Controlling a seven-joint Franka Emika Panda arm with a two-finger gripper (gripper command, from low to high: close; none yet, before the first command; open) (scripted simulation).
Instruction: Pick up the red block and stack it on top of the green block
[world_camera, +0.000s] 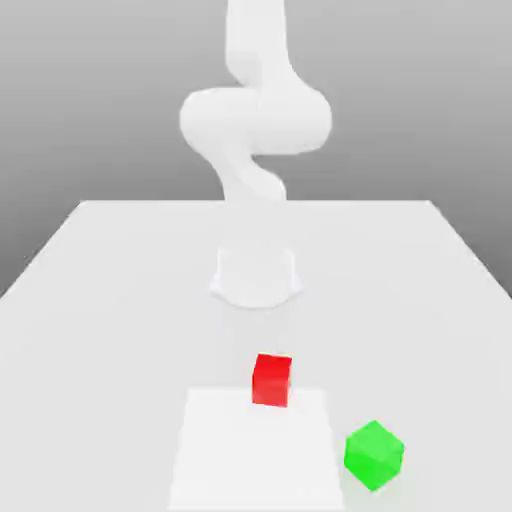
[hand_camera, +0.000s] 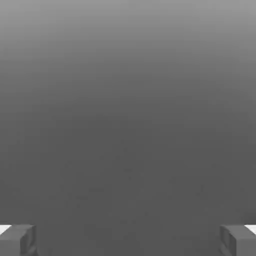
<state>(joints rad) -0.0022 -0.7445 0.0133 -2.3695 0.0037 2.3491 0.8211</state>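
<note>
Hand view: gripper (hand_camera: 128, 241) fingers wide apart, plain dark grey between and beyond them. Exterior view: red block (world_camera: 271, 381) and green block (world_camera: 374, 456), apart, both outside the fingers.

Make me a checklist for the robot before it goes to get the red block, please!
1. Is the end effector open? Ok: its two fingers stand wide apart.
2. Is it empty? Ok: nothing sits between the fingers.
3. Is the red block free to grab? Ok: nothing lies on top of it.
4. Is the green block's top free for stacking? Ok: nothing is on the green block.
5. Are the blocks apart? Ok: there is a gap between them.
6. Is the end effector lined up over the red block? Not ok: the hand view looks onto plain grey, with no block between the fingers.
</note>
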